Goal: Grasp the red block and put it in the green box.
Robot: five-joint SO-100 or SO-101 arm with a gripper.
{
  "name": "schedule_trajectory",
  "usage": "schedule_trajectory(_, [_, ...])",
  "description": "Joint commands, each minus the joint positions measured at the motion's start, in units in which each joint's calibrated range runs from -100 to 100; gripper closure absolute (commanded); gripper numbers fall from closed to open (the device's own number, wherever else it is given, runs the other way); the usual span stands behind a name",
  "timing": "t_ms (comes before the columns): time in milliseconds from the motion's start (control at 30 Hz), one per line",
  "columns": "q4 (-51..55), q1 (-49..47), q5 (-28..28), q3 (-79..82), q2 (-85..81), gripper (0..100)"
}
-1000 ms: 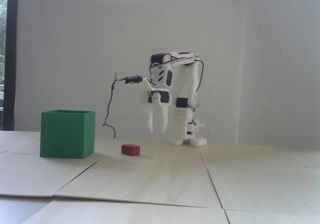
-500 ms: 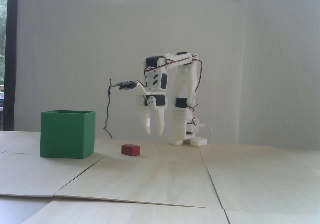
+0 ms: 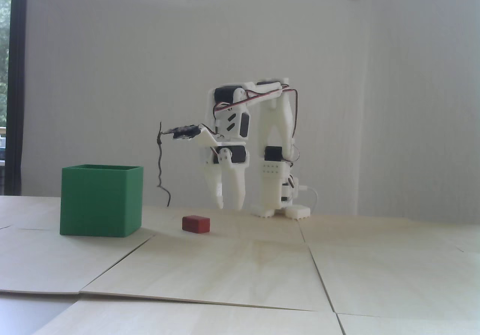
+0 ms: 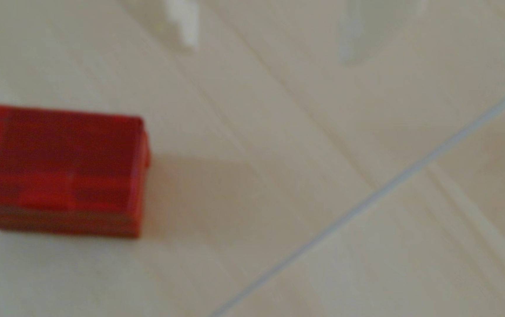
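Gripper (image 3: 229,205): fingers spread apart, empty, pointing down, tips just above the table (image 3: 240,267).
Block (image 3: 195,224): flat on the table, near the gripper, apparently closer to the camera; blurred at the wrist view's left.
Box (image 3: 100,200): left of the block, apart from it.

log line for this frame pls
phase: approach | pincer: open, empty, above table, behind-right of block | red block: on table, untouched | green box: left of block
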Motion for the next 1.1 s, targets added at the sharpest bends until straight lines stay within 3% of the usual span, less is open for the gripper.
schedule_trajectory(0, [3.88, 4.2, -0.13, -5.92, -0.29, 84])
schedule_trajectory(300, [-3.79, 4.69, -0.03, -6.81, 2.79, 84])
schedule_trajectory(733, [-0.59, 6.13, -0.03, -20.38, 10.53, 84])
schedule_trajectory(1067, [0.0, 8.55, -0.03, -20.12, 10.53, 84])
